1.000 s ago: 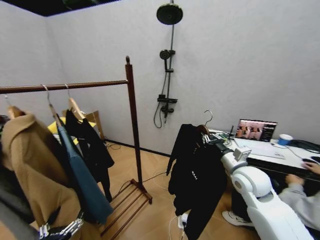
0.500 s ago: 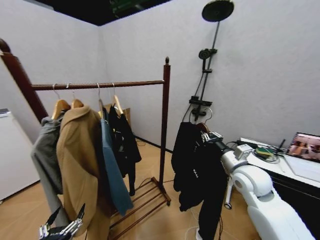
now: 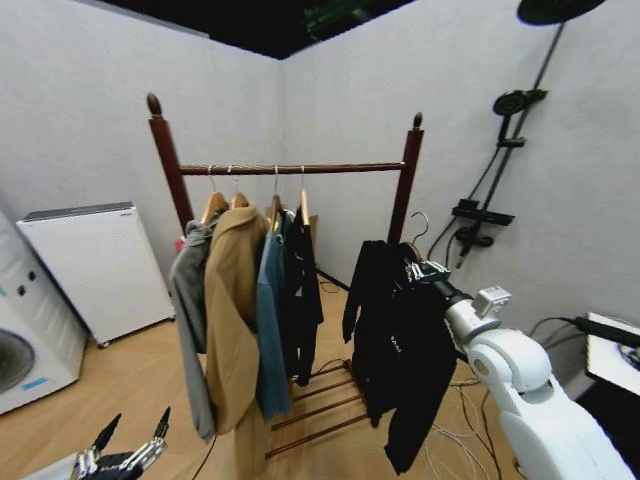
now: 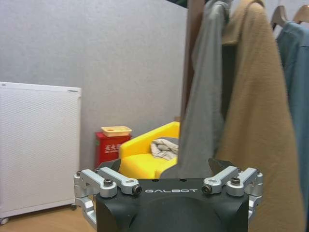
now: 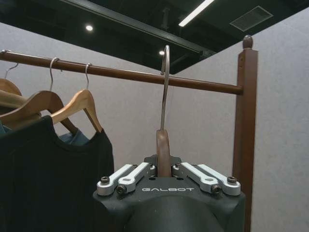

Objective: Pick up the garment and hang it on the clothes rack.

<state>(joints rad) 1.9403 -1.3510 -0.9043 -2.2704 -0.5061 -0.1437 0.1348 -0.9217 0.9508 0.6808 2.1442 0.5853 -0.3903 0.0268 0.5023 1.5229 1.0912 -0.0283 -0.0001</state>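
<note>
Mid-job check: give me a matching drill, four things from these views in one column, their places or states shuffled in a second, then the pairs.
Things:
1. black jacket
2. tan coat
3. left gripper
4. yellow chair

Places or states:
A. low beside the robot, fingers open, holding nothing
B. hanging on the clothes rack between a grey garment and a blue shirt
C. on the floor near a white appliance, a light cloth on it
D. held by its hanger in the right gripper, hook off the rod

Pairs: 1-D, 2-B, 3-A, 4-C

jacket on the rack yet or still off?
Off. The garment hangs from its hanger in the shut right gripper, beside the clothes rack; its hook is not over the rod.
</note>
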